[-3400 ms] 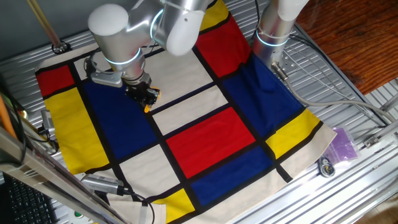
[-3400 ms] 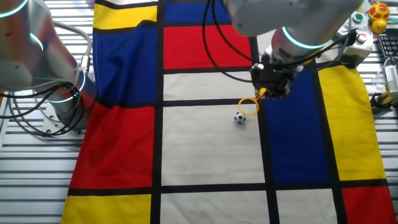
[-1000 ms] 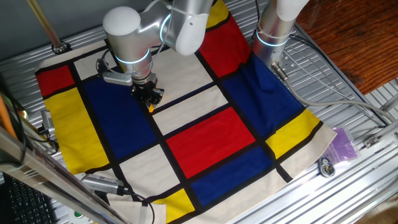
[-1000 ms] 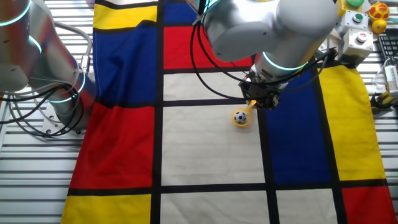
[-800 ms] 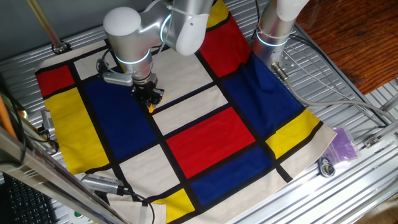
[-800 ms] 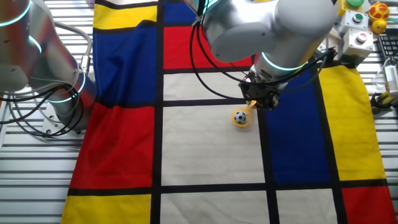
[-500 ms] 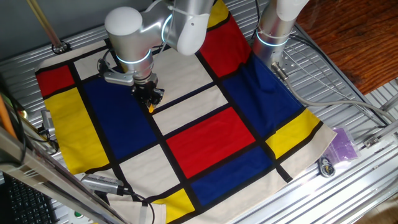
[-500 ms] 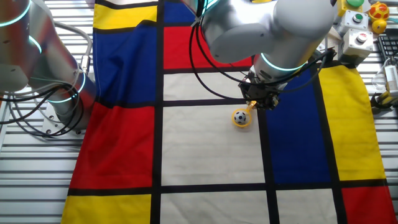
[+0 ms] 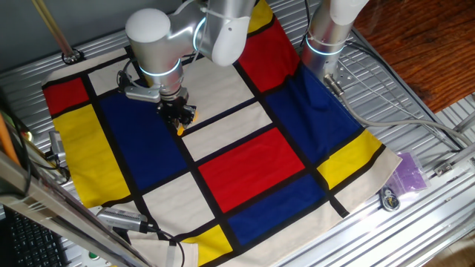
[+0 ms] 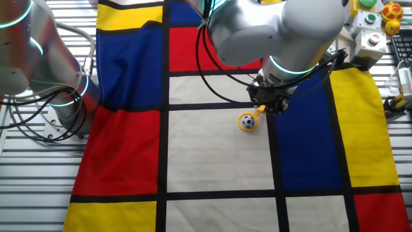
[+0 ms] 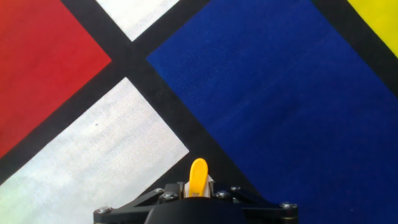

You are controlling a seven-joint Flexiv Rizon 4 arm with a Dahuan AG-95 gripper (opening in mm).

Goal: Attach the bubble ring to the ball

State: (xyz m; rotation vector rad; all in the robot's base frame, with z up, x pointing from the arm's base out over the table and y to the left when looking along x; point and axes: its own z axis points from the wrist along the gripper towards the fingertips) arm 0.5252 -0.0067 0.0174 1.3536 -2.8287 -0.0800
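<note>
While clamped on the handle of the bubble ring [image 10: 252, 118], sits low over the cloth [image 10: 212, 154] just right of frame centre in the other fixed view: gripper [image 10: 266, 107], jaws closed on the yellow stem. Down-left of the fingers, at the far end of the wand: ball [image 10: 247, 120], white with dark marks, framed by the loop on the pale panel. Long axis running from upper right at the jaws to lower left at the loop. Hand view: only the handle tip [image 11: 198, 176] between the fingers; loop and ball out of sight. Seemingly around the ball already; seating not verifiable.
</note>
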